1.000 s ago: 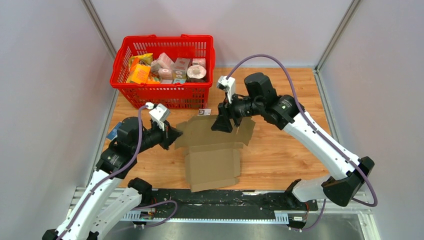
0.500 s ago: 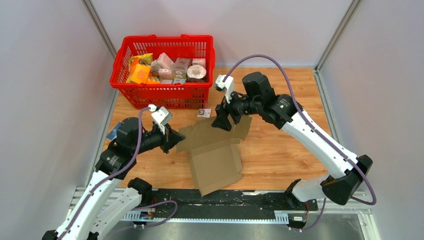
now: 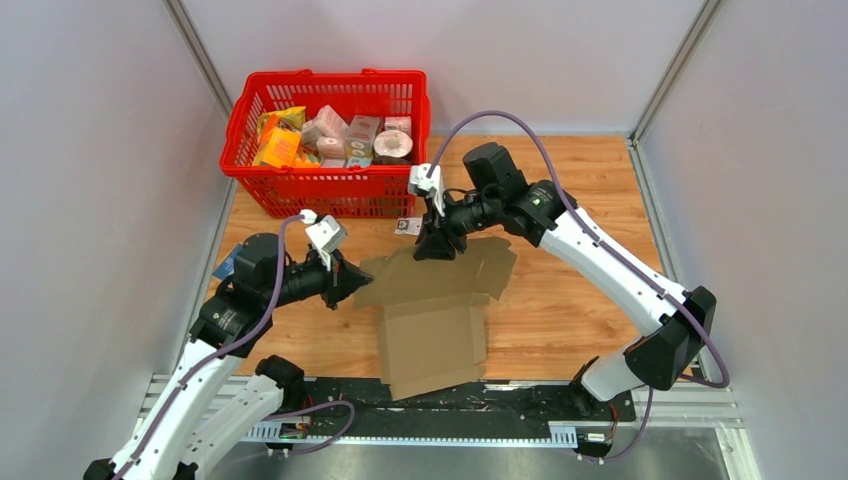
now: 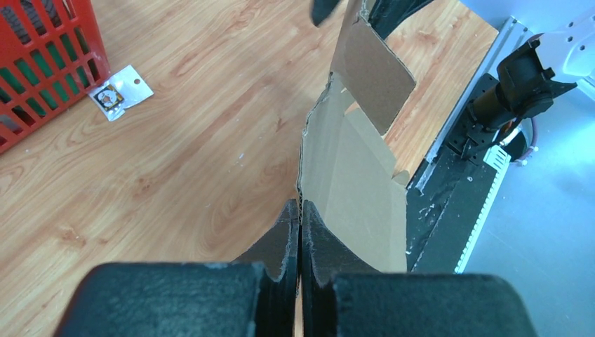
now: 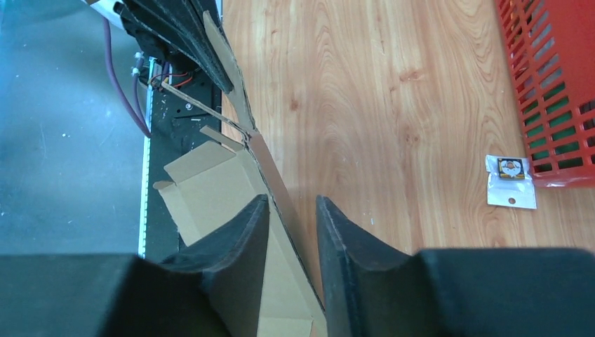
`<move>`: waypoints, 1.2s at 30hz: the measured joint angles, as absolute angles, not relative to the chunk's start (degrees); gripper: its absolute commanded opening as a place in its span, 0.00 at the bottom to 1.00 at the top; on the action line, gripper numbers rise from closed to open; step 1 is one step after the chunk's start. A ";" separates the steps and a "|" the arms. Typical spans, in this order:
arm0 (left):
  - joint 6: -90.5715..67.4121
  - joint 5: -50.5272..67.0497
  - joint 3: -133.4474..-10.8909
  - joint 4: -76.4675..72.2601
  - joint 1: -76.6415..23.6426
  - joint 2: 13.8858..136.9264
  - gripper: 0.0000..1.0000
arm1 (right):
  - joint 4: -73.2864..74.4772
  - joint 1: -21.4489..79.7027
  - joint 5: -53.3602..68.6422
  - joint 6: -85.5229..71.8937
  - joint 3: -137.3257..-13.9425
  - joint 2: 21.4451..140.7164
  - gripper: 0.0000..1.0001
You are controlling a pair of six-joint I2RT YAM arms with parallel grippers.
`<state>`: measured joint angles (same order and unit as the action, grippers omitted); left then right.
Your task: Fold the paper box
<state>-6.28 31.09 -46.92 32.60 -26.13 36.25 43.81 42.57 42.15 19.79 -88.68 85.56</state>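
The paper box (image 3: 430,315) is a flat brown cardboard sheet with flaps, held up over the wooden table between the arms. My left gripper (image 3: 352,283) is shut on its left flap; in the left wrist view the fingertips (image 4: 300,210) pinch the cardboard edge (image 4: 351,175). My right gripper (image 3: 432,248) sits at the sheet's far edge. In the right wrist view its jaws (image 5: 291,203) stand apart astride the raised cardboard edge (image 5: 277,186), with a gap on either side.
A red basket (image 3: 325,190) full of groceries stands at the back left. A small white packet (image 3: 407,227) lies in front of it on the wood. A blue-and-tan packet (image 3: 224,265) lies by the left arm. A black rail (image 3: 450,395) runs along the near edge.
The right gripper has slid left along the box's far edge and its jaws have narrowed around it. The sheet has shifted slightly. The left gripper has stayed shut on its flap.
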 measured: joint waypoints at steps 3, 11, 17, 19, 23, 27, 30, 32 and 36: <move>-6.02 31.31 -47.57 32.99 -26.13 35.90 0.00 | 43.75 42.57 43.20 19.86 -88.53 85.62 0.19; -6.17 29.26 -48.58 36.18 -26.09 35.46 0.23 | 41.50 42.74 45.60 18.46 -85.41 85.10 0.00; -13.61 17.78 -51.83 35.35 -26.02 31.97 0.46 | 35.94 42.30 38.20 12.91 -79.81 81.73 0.00; -16.82 17.39 -52.25 32.99 -26.02 30.00 0.45 | 34.39 41.98 35.29 10.39 -78.98 80.82 0.00; -22.50 19.09 -60.03 31.09 -26.06 34.09 0.27 | 31.57 41.54 32.29 5.96 -78.83 79.94 0.00; -23.68 18.35 -72.10 32.58 -27.90 46.96 0.15 | 30.37 41.54 31.42 3.14 -78.83 79.92 0.00; -23.77 15.05 -74.54 33.52 -30.74 52.56 0.09 | 29.56 41.54 31.46 1.21 -78.83 79.92 0.00; -23.64 10.90 -76.40 37.50 -33.82 56.18 0.03 | 29.17 41.54 31.51 0.25 -78.83 79.92 0.00; -22.22 1.48 -84.20 43.77 -39.59 62.89 0.00 | 28.75 41.54 31.44 -0.73 -78.83 79.92 0.00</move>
